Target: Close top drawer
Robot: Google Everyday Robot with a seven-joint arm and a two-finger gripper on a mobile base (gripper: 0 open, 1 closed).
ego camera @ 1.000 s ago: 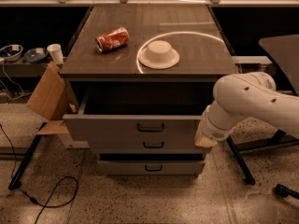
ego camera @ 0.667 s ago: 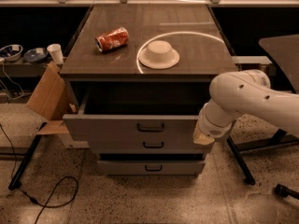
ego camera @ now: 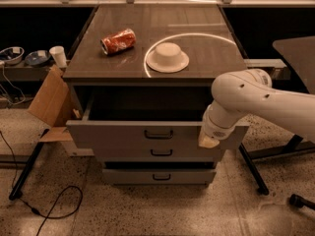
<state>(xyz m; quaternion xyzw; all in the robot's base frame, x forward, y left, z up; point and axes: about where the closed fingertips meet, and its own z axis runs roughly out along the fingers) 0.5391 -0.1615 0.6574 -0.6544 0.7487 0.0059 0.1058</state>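
The top drawer (ego camera: 123,132) of the grey cabinet stands pulled out, its dark inside showing behind the flat grey front with a small dark centre handle (ego camera: 158,134). Two shorter drawer fronts sit below it, the lowest one (ego camera: 161,177) slightly out. My gripper (ego camera: 208,140) is at the end of the white arm (ego camera: 256,100), which reaches in from the right. The gripper is against the right part of the top drawer's front, below its upper edge.
On the cabinet top lie a crushed red can (ego camera: 118,41) and an upturned white bowl (ego camera: 168,57). A cardboard box (ego camera: 51,102) leans at the left, a black cable (ego camera: 54,205) lies on the floor, and dark table legs (ego camera: 253,168) stand at the right.
My arm and gripper have shifted slightly left along the drawer front. The top drawer looks as far open as before.
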